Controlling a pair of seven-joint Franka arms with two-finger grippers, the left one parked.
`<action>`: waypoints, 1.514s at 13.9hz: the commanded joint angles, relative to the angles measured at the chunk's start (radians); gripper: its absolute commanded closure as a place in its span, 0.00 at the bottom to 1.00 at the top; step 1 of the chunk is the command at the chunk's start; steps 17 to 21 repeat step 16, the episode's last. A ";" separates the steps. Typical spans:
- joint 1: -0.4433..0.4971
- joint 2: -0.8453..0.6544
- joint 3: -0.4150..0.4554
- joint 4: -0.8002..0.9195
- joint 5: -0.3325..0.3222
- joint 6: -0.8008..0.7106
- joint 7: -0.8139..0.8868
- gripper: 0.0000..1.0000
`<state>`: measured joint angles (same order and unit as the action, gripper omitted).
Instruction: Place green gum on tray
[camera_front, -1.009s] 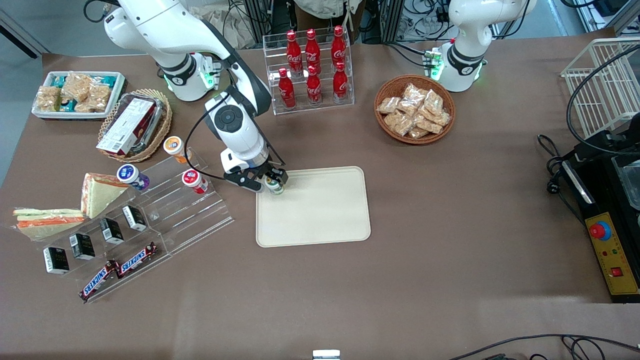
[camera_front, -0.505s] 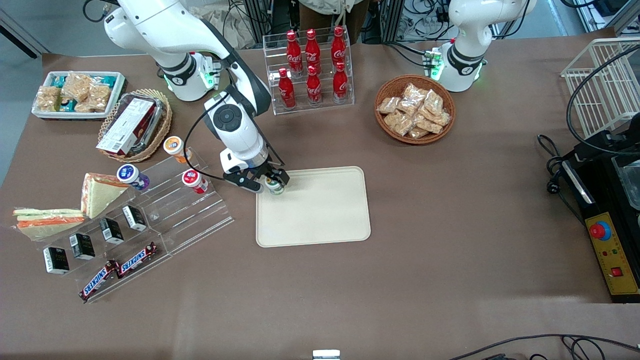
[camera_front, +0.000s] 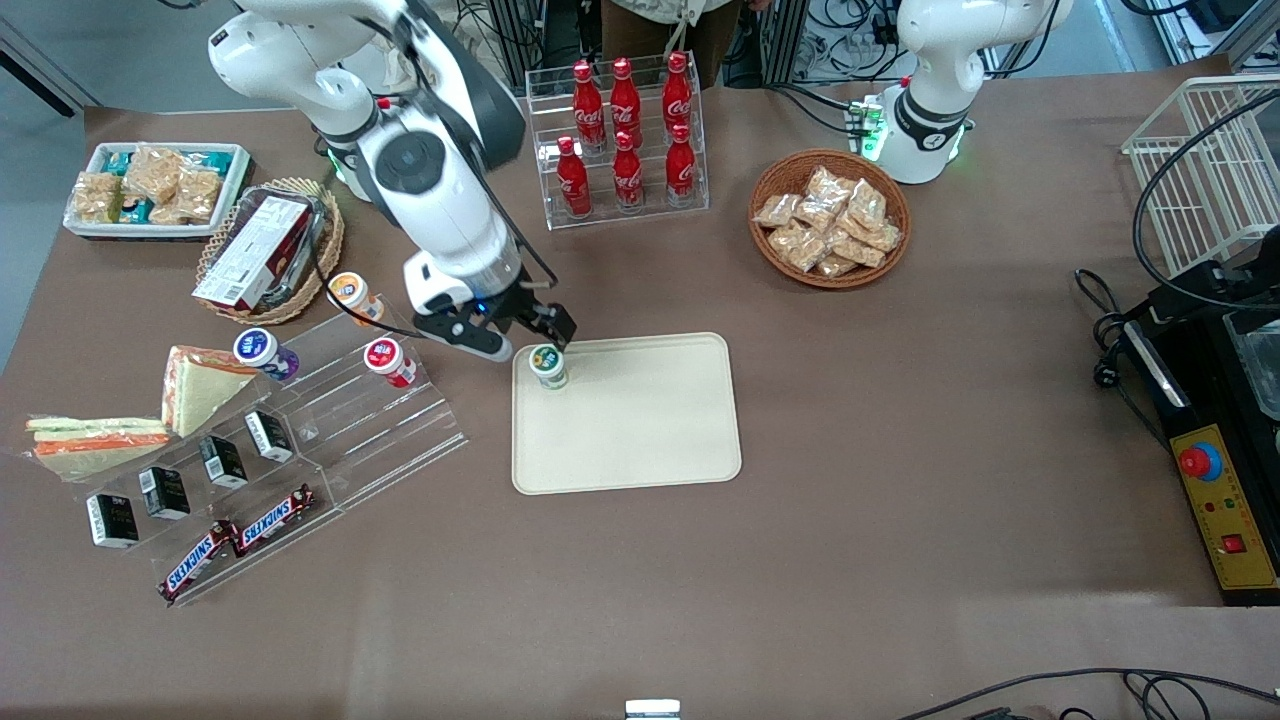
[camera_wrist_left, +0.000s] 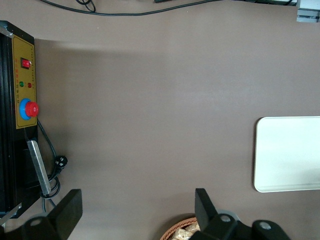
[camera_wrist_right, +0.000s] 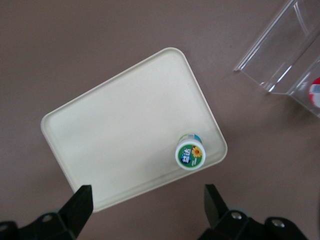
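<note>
The green gum (camera_front: 548, 366) stands upright on the cream-beige tray (camera_front: 640, 430), in the tray's corner nearest the acrylic display stand. Its white lid with a green-yellow label shows in the right wrist view (camera_wrist_right: 191, 154), where the tray (camera_wrist_right: 125, 130) lies below the camera. My gripper (camera_front: 520, 336) is open and empty. It hangs above the tray's edge, a little farther from the front camera than the gum and well above it. In the right wrist view the gripper (camera_wrist_right: 147, 205) has its fingers spread wide with nothing between them.
An acrylic stepped stand (camera_front: 340, 400) beside the tray holds orange (camera_front: 350, 293), purple (camera_front: 262, 352) and red (camera_front: 388, 360) gum bottles, small boxes and Snickers bars. A cola rack (camera_front: 622, 140), a snack basket (camera_front: 830, 218), sandwiches (camera_front: 200, 385) and a control box (camera_front: 1215, 480) stand around.
My gripper has let go of the green gum and risen up and away toward the working arm's base. The gum stays standing on the tray.
</note>
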<state>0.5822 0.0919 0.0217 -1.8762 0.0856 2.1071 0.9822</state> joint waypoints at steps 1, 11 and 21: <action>-0.057 0.028 -0.003 0.228 -0.020 -0.220 -0.092 0.01; -0.551 -0.123 -0.002 0.333 -0.024 -0.449 -0.854 0.01; -0.553 -0.116 -0.092 0.335 -0.024 -0.450 -0.953 0.01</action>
